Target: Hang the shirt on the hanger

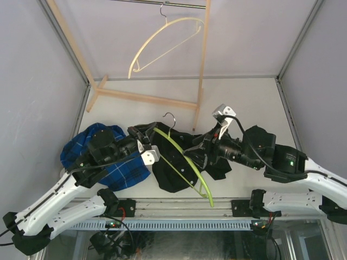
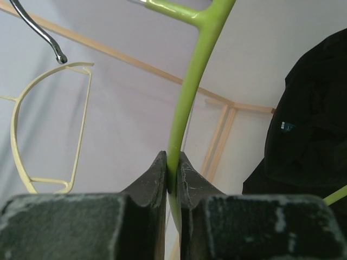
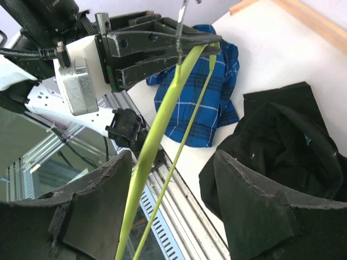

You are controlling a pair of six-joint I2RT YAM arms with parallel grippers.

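Note:
The lime-green hanger (image 1: 181, 157) slants from near the table's middle down to its front edge, its metal hook (image 1: 169, 116) pointing away. My left gripper (image 1: 152, 131) is shut on the hanger's upper arm just below the neck. In the left wrist view the green bar (image 2: 190, 92) is pinched between the fingertips of that gripper (image 2: 172, 173). My right gripper (image 1: 194, 154) is open. Its fingers straddle both green bars (image 3: 157, 130) without touching them. The black shirt (image 1: 171, 176) lies crumpled on the table under the hanger, to the right of the right gripper (image 3: 173, 162) in its wrist view.
A blue plaid shirt (image 1: 124, 173) lies bunched at the front left under the left arm. A cream hanger (image 1: 162, 38) hangs on the wooden rack (image 1: 200, 70) at the back. A metal rail (image 1: 179, 206) runs along the table's front edge.

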